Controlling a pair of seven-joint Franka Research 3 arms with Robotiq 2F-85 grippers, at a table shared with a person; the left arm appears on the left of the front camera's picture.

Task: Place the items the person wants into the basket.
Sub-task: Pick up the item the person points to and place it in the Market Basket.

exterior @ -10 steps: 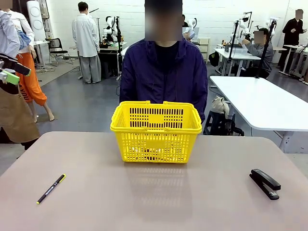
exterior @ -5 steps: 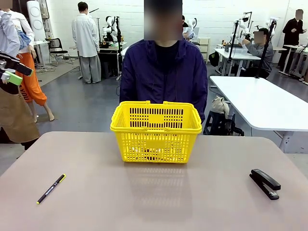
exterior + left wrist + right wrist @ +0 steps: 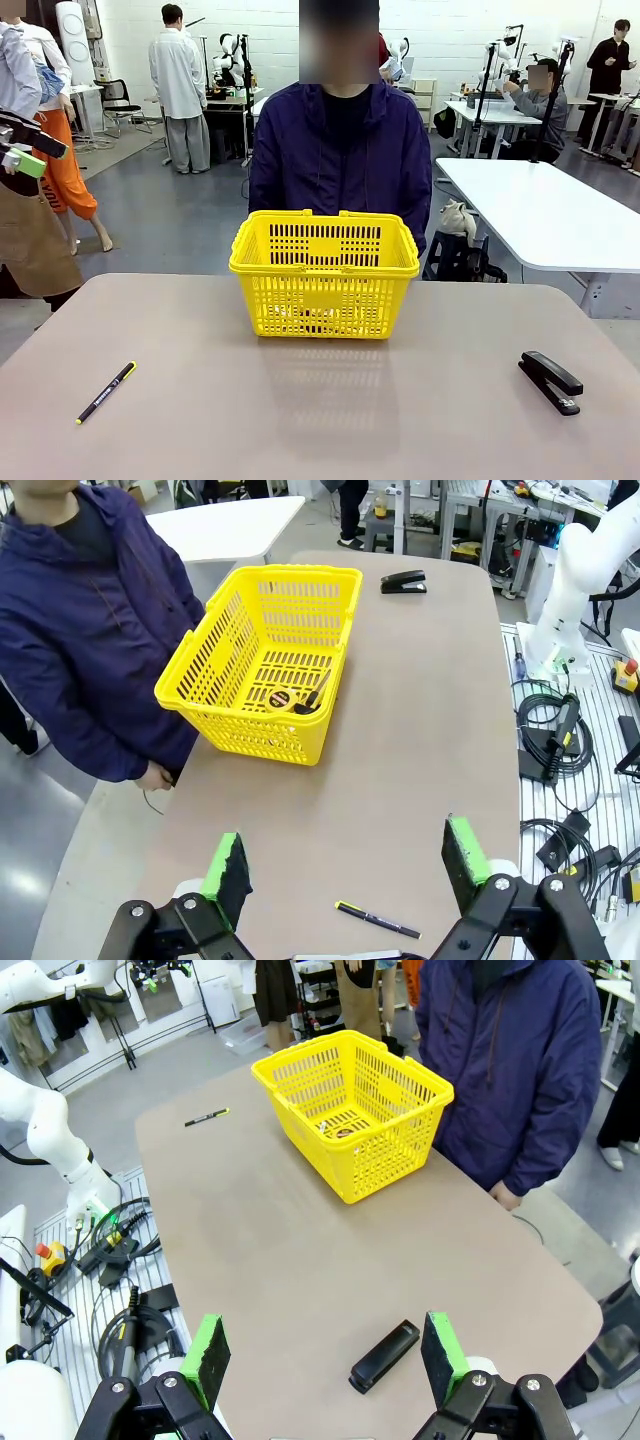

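Basket (image 3: 324, 275) counts as one: yellow, slot-walled, upright on the table (image 3: 320, 420) at its far middle, directly in front of the person (image 3: 340, 160) in the dark navy-purple jacket. Its two handles lie folded down along the rim. From the left wrist view, the basket (image 3: 262, 660) holds a round yellow-black tape measure (image 3: 279, 698) on its floor, and touching it a dark slim cluster (image 3: 312, 695) that cannot be separated into single items; a yellow-black shape and a thin stick seem to cross there, but how many things lie in it is unclear. In the right wrist view the contents (image 3: 338, 1130) show as small dark specks through the lattice. From the front they are nearly hidden behind the near wall.

Outside the basket lie two things. One thin black pen (image 3: 106, 392) with yellow print rests well apart from the basket, toward the near left corner of the table. One black stapler (image 3: 551, 381) sits well apart from the basket on the near right side.

Two grippers hang high above the near edge, well away from the basket. The left gripper (image 3: 345, 868) has its green-padded fingers (image 3: 228, 862) spread wide with nothing between them; the pen (image 3: 378, 920) lies on the table below it. The right gripper (image 3: 325, 1358) is likewise spread wide and empty, its fingers (image 3: 208, 1356) cut off at the picture's bottom edge, with the stapler (image 3: 384, 1355) below.

The person's hands are hidden behind the basket from the front; the right wrist view shows one hand (image 3: 505, 1196) low at the table's far edge.
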